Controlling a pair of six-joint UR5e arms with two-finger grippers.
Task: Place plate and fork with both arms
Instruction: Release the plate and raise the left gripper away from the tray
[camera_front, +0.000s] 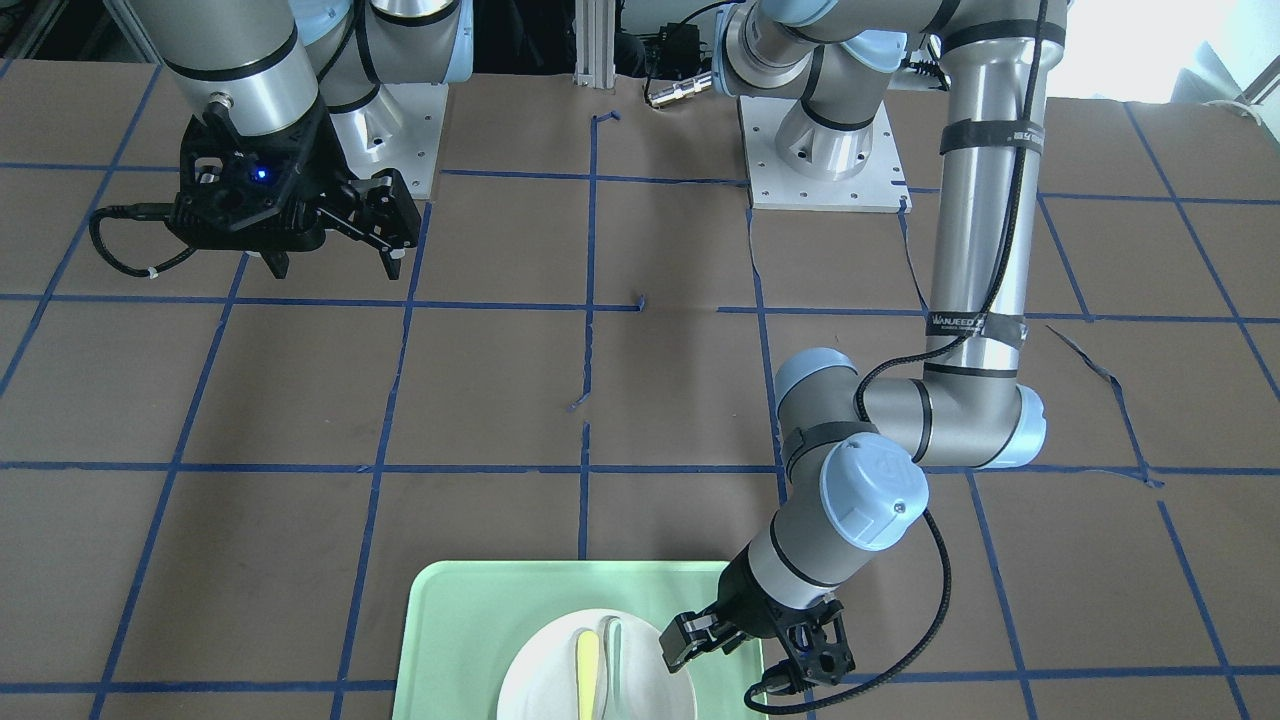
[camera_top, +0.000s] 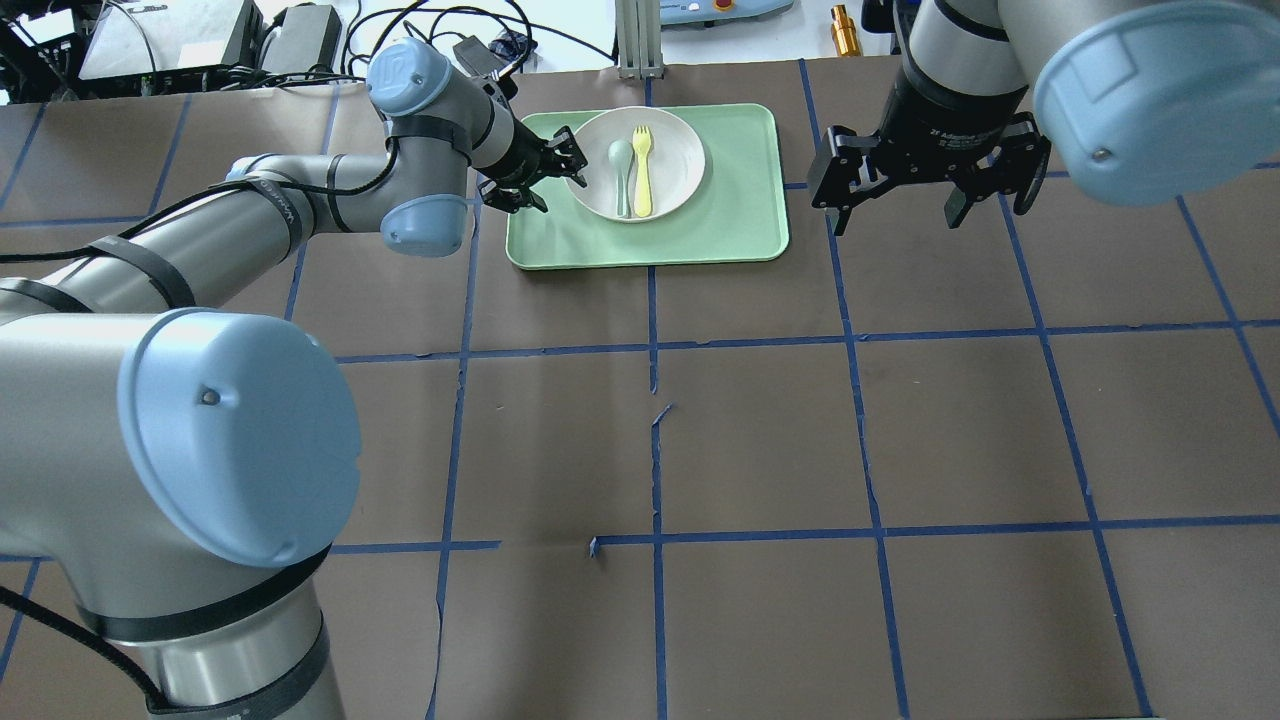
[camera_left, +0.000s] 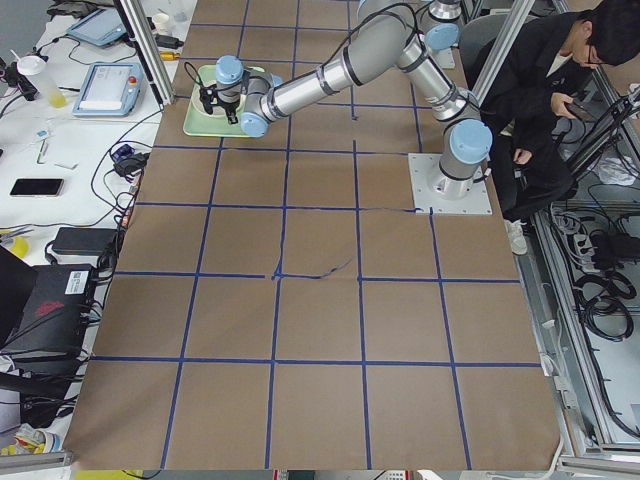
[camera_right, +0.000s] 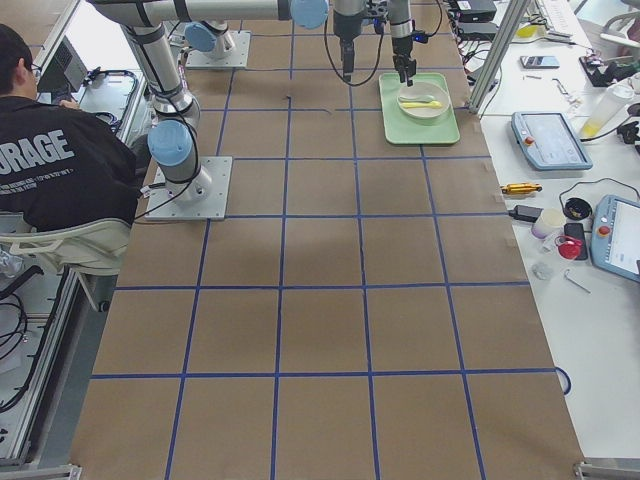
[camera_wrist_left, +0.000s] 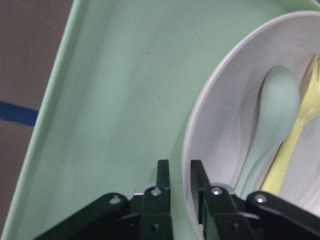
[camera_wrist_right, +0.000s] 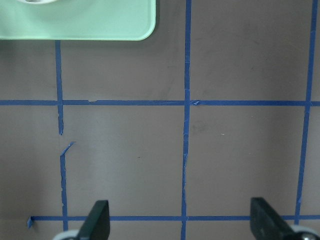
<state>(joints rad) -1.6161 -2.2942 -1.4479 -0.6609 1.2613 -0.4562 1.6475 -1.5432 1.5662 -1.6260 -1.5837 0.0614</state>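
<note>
The white plate (camera_top: 672, 150) lies on the mint-green tray (camera_top: 740, 220). The pale yellow fork (camera_top: 642, 170) lies in the plate beside a grey-green spoon (camera_top: 621, 170). My left gripper (camera_top: 572, 172) is at the plate's left rim. In the left wrist view the left gripper (camera_wrist_left: 180, 175) is partly open at the plate (camera_wrist_left: 210, 100): one finger is inside the rim and one outside, with the fork (camera_wrist_left: 300, 125) and spoon (camera_wrist_left: 275, 110) just past them. My right gripper (camera_top: 895, 220) hangs open and empty above the table, right of the tray. Its fingers are wide apart in the right wrist view (camera_wrist_right: 182, 220).
The tray (camera_front: 470, 620) sits at the table's far edge from the robot. Brown table paper with a blue tape grid covers the table. The tray's corner (camera_wrist_right: 100, 25) shows in the right wrist view. Cables and devices lie beyond the table edge.
</note>
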